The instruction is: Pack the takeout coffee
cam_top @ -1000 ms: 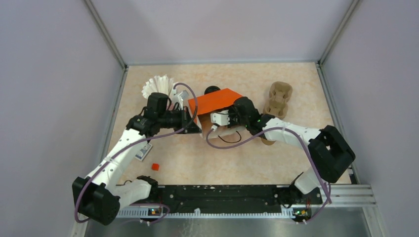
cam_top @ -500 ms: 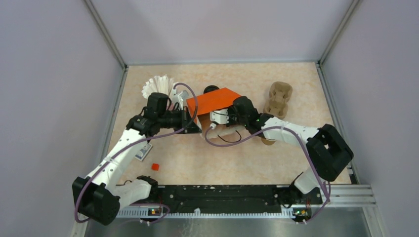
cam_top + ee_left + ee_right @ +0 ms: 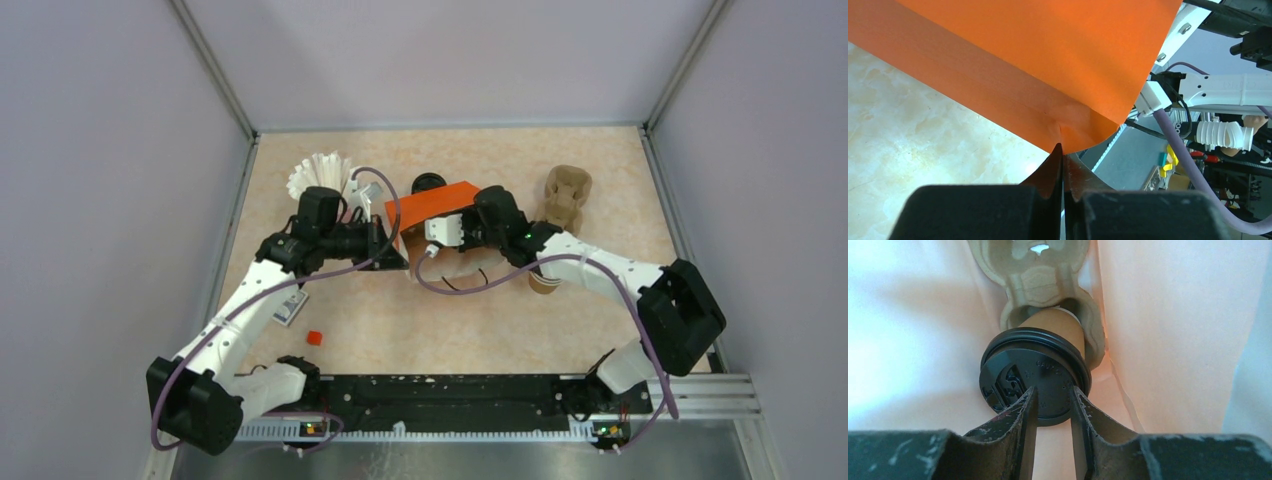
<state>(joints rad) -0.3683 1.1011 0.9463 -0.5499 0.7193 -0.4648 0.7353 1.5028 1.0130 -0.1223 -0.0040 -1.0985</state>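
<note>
The takeout coffee (image 3: 1048, 345), a brown cup with a black lid, lies on its side inside the orange bag (image 3: 432, 203), its base seated in a cardboard carrier (image 3: 1040, 280). My right gripper (image 3: 1052, 392) reaches in through the bag's mouth. Its fingers stand slightly apart just in front of the lid, with nothing between them. In the top view its fingers (image 3: 440, 232) are hidden by the bag. My left gripper (image 3: 1062, 150) is shut on the bag's lower edge (image 3: 1068, 135) and holds the mouth up; it also shows in the top view (image 3: 386, 250).
A second cardboard carrier (image 3: 565, 195) stands at the back right. A loose black lid (image 3: 428, 183) sits behind the bag. A white paper fan (image 3: 318, 172), a brown cup (image 3: 545, 285) under my right arm, a small packet (image 3: 290, 308) and a red block (image 3: 314, 338) lie around.
My right wrist has risen a little. The orange bag's top has tilted and looks narrower. The left arm has not moved.
</note>
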